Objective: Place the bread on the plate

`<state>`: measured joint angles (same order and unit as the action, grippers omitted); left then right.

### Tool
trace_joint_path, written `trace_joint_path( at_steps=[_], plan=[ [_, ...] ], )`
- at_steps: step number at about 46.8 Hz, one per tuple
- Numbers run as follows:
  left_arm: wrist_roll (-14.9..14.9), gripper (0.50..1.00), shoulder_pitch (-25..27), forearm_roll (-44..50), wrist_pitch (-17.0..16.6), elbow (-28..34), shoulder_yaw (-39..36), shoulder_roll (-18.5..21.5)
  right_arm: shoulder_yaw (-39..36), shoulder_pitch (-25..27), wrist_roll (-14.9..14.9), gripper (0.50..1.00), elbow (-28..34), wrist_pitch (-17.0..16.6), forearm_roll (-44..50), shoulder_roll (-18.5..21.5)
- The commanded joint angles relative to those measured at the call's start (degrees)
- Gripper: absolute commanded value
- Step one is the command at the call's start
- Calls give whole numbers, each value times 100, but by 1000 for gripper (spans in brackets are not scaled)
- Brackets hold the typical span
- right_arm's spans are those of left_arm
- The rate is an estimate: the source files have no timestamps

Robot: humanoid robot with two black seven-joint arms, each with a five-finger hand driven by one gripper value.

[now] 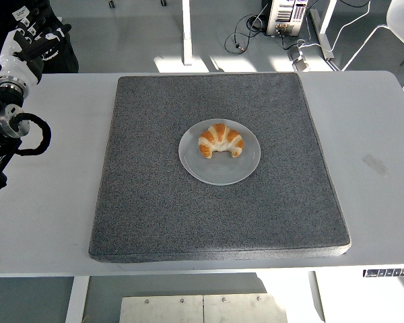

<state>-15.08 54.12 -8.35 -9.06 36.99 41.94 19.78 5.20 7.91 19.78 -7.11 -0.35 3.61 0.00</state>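
A golden croissant (220,140) lies on a pale round plate (219,169) in the middle of a dark grey mat (215,215). My left hand (31,39) is at the far upper left, over the table's back left corner, well away from the plate. Its fingers are spread and hold nothing. The left arm (3,128) runs off the left edge. My right arm does not show.
The mat covers the middle of the white table (377,168). Behind the table are desk legs, a computer case (287,15) and cables on the floor. A person in dark clothing (13,20) stands at the top left behind my hand.
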Motion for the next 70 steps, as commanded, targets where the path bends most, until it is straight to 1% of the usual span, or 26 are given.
trace_joint_path(
  at_steps=[1,6,19,22,26,32,36,40,43,48,51,57,70],
  plan=[
    [5,955,-24,8,71,-8,25,122,-1,0,-1,1000,-1,0,0,0],
    [5,955,-50,184,150,-26,25,210,-1,0,-1,1000,-1,0,0,0],
    [-13,957,-94,228,124,-34,7,219,68,0,-1,1000,-9,-35,8,0],
    [-13,957,-112,228,115,-26,-1,202,43,9,-1,1000,-158,-44,26,0],
    [-13,957,-129,246,115,-17,43,219,60,149,-1,1000,-528,-44,35,0],
    [-13,957,-217,518,159,-17,244,210,-1,167,-1,1000,-476,0,35,0],
    [-13,957,-243,632,168,-17,315,140,8,123,-1,1000,-335,0,35,0],
    [-30,957,-252,799,203,-34,473,-53,8,123,-1,1000,-264,-9,35,0],
    [-101,958,-314,975,238,-34,666,-211,16,150,-1,1000,-273,-35,35,0],
    [-259,968,-349,1019,273,-26,991,-448,8,141,-1,1000,-335,-44,35,0],
    [-303,969,-358,1019,282,-34,1079,-554,8,141,-1,1000,-344,-44,35,0],
    [-391,971,-358,1019,282,-34,1150,-616,-1,141,-1,1000,-335,-44,0,0],
    [-400,972,-340,1010,273,-34,1159,-607,-45,106,-1,1000,-247,-9,0,0]
  ],
)
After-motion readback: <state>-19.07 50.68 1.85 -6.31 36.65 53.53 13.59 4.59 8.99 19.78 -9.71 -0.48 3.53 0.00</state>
